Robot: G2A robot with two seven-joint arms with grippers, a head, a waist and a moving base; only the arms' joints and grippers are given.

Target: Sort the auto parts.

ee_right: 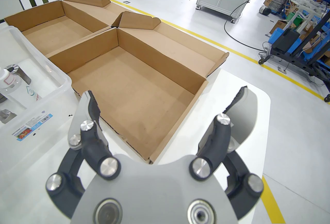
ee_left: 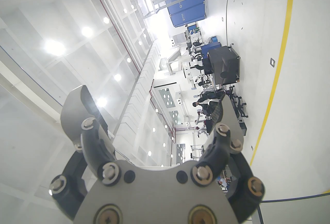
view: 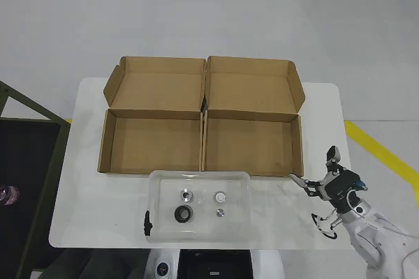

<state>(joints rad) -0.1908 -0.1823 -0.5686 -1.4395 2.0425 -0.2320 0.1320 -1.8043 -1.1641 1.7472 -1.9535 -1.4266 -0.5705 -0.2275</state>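
The right gripper (ee_right: 165, 96) hangs wide open, empty, over the near right corner of the desk (view: 84, 199); the left gripper (ee_left: 152, 96) gapes empty too. The auto parts (view: 186, 194) lie in a clear tray (view: 199, 174) at its near edge.

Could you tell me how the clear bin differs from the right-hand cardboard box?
The clear bin is see-through plastic; the cardboard box is opaque brown. The bin holds small parts; the box is empty. The box has a lid folded back; the bin has none. Both sit open on the white table.
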